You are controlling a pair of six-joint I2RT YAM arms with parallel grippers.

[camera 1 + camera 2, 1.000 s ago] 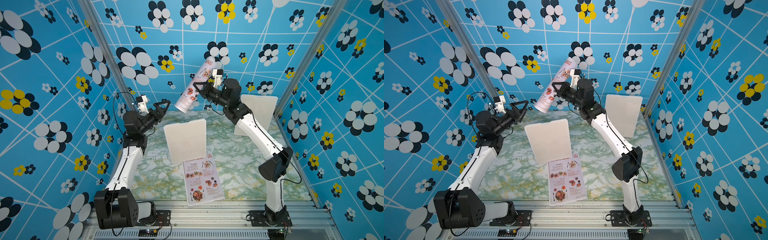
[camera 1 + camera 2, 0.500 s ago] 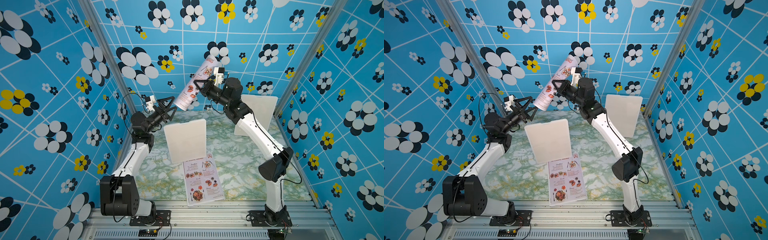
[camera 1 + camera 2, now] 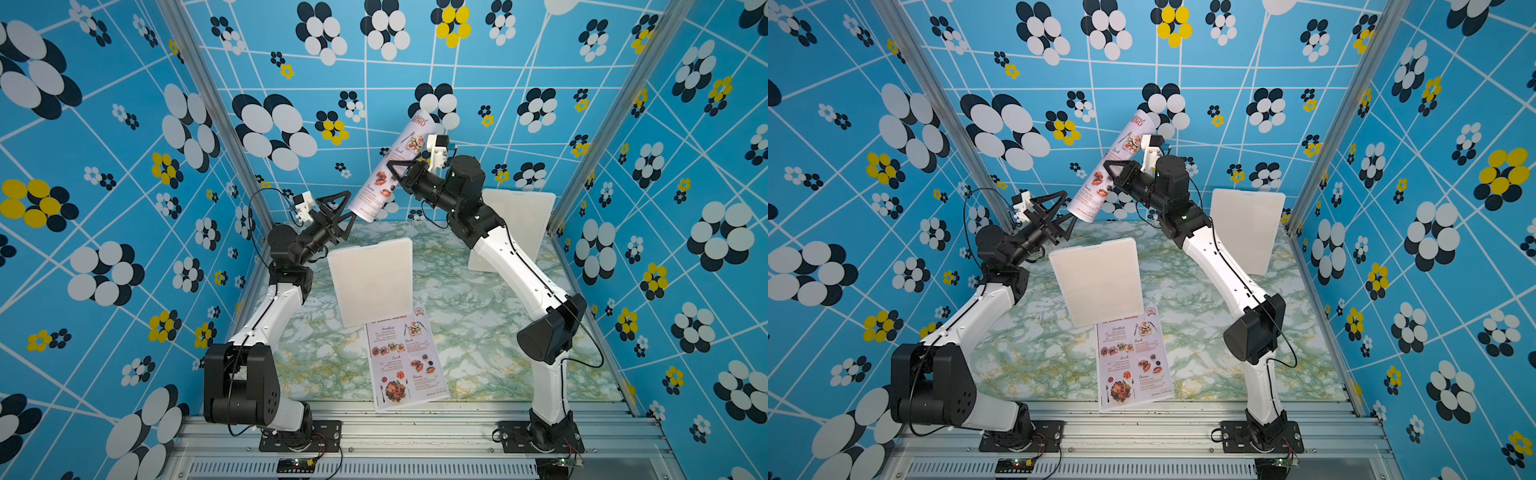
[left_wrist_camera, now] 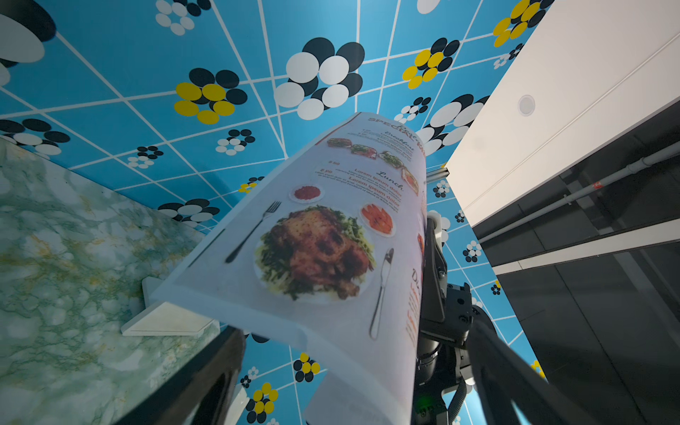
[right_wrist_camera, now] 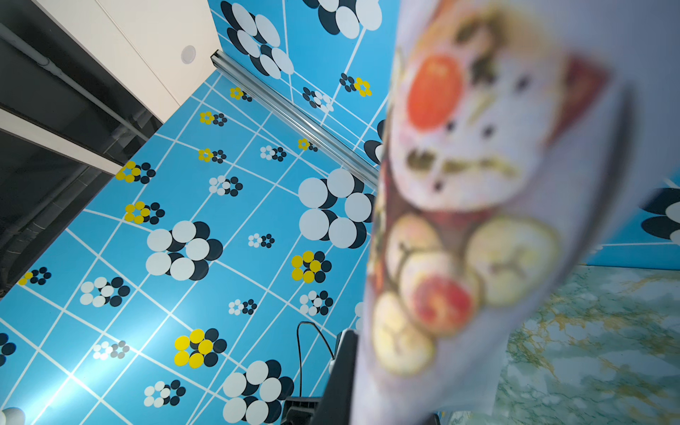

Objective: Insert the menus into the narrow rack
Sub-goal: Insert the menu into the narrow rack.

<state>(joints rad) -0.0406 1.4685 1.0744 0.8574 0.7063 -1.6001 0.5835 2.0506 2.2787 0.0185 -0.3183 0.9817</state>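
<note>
The right gripper is clamped on the middle of the raised menu, a thin glossy pink sheet curled into a trough, its long axis running from 7 to 1 o'clock in both top views. The left gripper, jaws apart, straddles its lower end and is the nearer arm. The upright white rack stands at 6 o'clock below; menu 2 lies flat on the marbled table.

Green marbled tabletop between 3 blue flowered walls.
</note>
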